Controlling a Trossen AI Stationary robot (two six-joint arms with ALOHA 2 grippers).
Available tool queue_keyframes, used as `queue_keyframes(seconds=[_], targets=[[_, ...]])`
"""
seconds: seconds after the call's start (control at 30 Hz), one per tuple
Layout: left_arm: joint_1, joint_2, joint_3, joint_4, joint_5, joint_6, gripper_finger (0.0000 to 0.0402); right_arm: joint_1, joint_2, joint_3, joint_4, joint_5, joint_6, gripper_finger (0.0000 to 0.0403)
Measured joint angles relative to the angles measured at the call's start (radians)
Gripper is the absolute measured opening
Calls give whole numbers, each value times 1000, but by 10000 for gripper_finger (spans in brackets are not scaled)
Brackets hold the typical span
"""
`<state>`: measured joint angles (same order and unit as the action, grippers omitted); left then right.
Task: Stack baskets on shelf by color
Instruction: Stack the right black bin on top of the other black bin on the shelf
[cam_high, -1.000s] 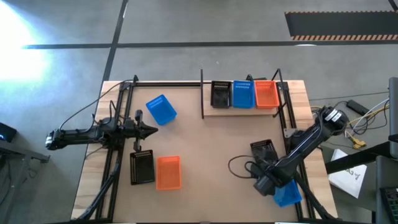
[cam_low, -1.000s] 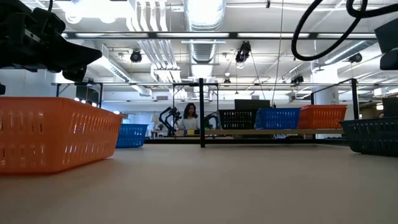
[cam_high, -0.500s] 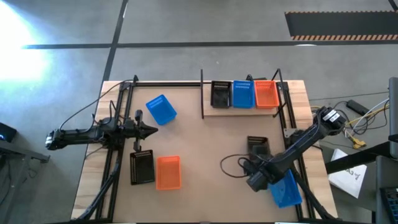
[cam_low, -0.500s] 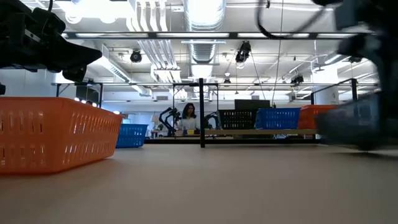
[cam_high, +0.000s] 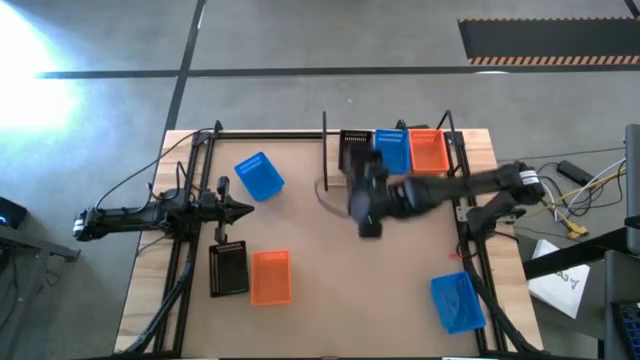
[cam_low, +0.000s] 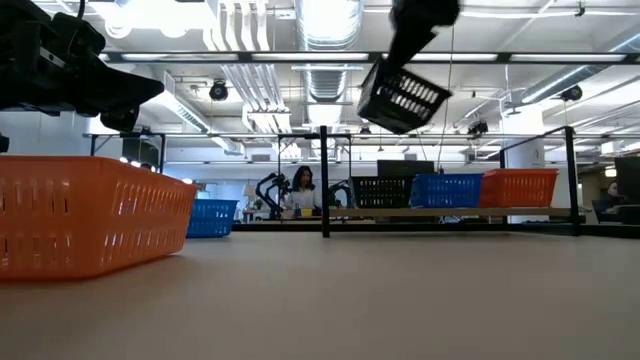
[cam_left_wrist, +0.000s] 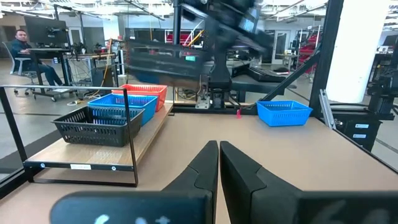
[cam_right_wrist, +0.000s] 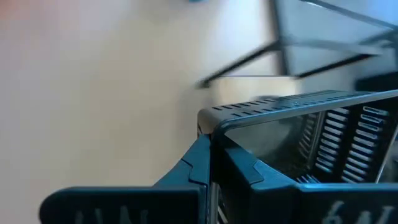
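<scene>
Since the earlier frame, the right gripper (cam_high: 366, 205) is carrying a black basket (cam_low: 402, 97) from the table's near right side up toward the shelf (cam_high: 392, 178); its jaws are closed on the basket's wall. The shelf is already holding one black, one blue and one orange basket. Still on the table (cam_high: 320, 300) are two blue ones, one orange and one black. The left gripper (cam_high: 243, 209) is waiting at the left, jaws together and holding nothing.
</scene>
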<state>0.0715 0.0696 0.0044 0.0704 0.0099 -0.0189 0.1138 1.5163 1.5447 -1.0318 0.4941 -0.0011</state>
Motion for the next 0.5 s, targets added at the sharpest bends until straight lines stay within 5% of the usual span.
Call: queue_keyframes(seconds=[0.27,0.5], targets=[[0,0,0,0,0,0,0,-289,135,96,41,-76,-226,12],[0,0,0,0,0,0,0,-345,269,134,38,-102,-280,12]])
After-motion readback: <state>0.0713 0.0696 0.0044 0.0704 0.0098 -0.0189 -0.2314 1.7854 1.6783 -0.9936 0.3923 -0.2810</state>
